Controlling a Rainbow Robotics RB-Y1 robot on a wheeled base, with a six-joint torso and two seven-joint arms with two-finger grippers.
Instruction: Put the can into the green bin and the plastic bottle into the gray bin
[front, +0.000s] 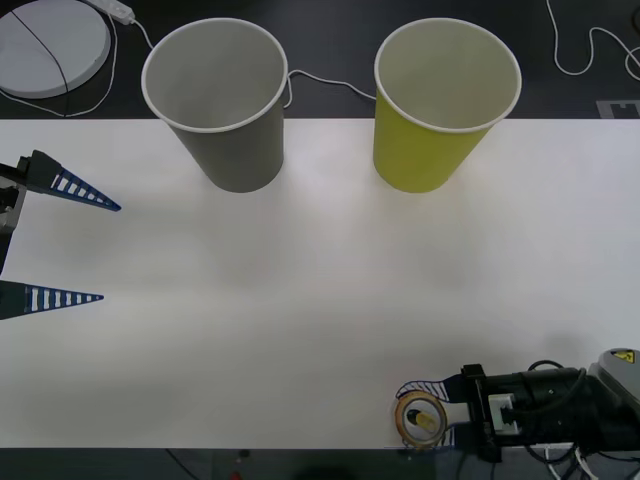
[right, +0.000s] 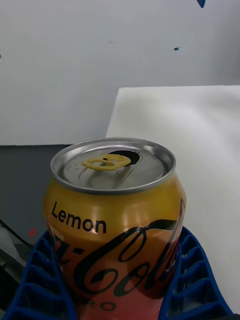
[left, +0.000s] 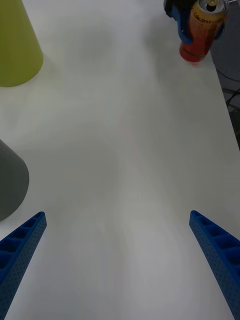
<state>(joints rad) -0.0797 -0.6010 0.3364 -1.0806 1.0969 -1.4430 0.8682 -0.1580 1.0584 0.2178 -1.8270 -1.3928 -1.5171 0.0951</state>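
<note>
- The right gripper (front: 424, 420), with blue ribbed fingers, is clamped on the small metal drink can (right: 114, 220) at the near edge of the white table (front: 320, 300), toward the robot's right; one finger (right: 40, 280) presses each side of the can's lower body.
- The can's body is gold-orange at the top, shading to red lower down. It reads "Lemon" in black, above large black script lettering whose visible letters look like "Col"; smaller letters below are partly cut off and read "RO".
- The can stands upright, long axis vertical, its silvery top facing up with a yellow pull tab (right: 106, 161) lying flat and the drinking hole open.
- The left gripper (front: 85, 245) hovers over the table's left side, well apart from the can, its blue ribbed fingers spread wide with nothing between them.
- The large yellow-green tapered paper cup (front: 440, 110) stands upright at the table's far edge, right of centre; its pale inside holds nothing.
- The large gray tapered paper cup (front: 222, 105) stands upright beside it on the left, apart from it, also holding nothing.
</note>
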